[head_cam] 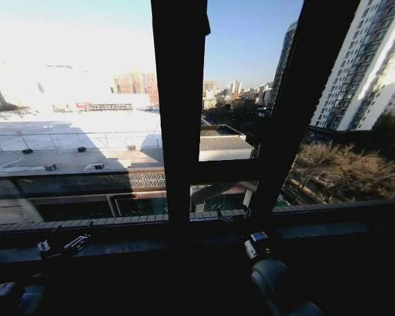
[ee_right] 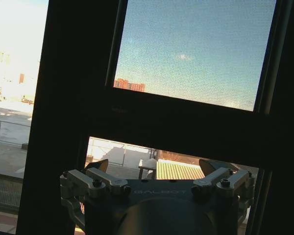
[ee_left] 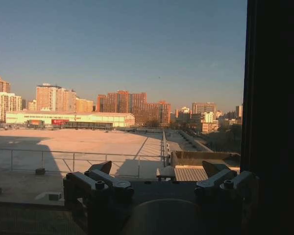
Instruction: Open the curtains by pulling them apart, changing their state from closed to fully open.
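The curtains are out of view; bare glass and dark frame bars stand before me. My left gripper (head_cam: pixel 62 245) sits low at the left, just above the window sill (head_cam: pixel 131 247). In the left wrist view the left gripper (ee_left: pixel 158 167) is open, nothing between its fingers, and it faces the pane and the city beyond. My right gripper (head_cam: pixel 255 243) is low at the centre right, by the foot of the slanted frame bar (head_cam: pixel 296 112). It (ee_right: pixel 154 165) is open and empty too, close to a crossbar (ee_right: pixel 176 120) of the frame.
A thick dark vertical frame bar (head_cam: pixel 181 112) splits the window in the middle. A mesh-screened upper pane (ee_right: pixel 196 49) shows in the right wrist view. Outside lie rooftops, a high-rise (head_cam: pixel 372 59) at the right and a wide sunlit lot.
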Controlling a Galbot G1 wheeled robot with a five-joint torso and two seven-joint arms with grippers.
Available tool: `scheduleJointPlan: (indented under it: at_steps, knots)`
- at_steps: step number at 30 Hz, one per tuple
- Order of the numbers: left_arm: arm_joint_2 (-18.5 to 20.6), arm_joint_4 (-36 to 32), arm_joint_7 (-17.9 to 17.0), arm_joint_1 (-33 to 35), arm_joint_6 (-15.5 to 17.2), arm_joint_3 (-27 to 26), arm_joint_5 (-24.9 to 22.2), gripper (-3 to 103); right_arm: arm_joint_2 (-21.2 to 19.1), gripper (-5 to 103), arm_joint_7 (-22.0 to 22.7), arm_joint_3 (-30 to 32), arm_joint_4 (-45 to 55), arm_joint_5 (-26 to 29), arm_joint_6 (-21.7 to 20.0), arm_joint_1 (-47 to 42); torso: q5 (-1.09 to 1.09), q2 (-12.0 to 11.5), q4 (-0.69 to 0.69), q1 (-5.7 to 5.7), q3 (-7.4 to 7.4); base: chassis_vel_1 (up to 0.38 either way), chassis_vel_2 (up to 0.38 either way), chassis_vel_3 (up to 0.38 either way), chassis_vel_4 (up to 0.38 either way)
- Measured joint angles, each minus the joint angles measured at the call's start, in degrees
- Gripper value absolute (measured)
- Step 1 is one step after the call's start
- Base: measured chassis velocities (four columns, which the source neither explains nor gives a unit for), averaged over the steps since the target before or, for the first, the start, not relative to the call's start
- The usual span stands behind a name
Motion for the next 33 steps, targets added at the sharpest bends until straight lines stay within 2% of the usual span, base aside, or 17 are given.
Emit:
scheduleJointPlan:
  at_steps: [20,33]
  knots:
    - [-0.6,0.5,0.0,-0.3,-0.6,-0.2,0.0,100,-0.3,100,0.0,-0.1,0.0,0.0,0.0,0.0,0.02,0.0,0.00,0.01,0.00,-0.120,-0.387,0.123,0.400]
    - [-0.7,0.5,0.0,-0.5,-0.7,-0.1,-0.1,100,-0.4,100,0.1,0.2,0.3,0.0,-0.1,-0.3,0.00,0.0,0.01,0.00,0.00,-0.051,-0.386,0.058,0.394]
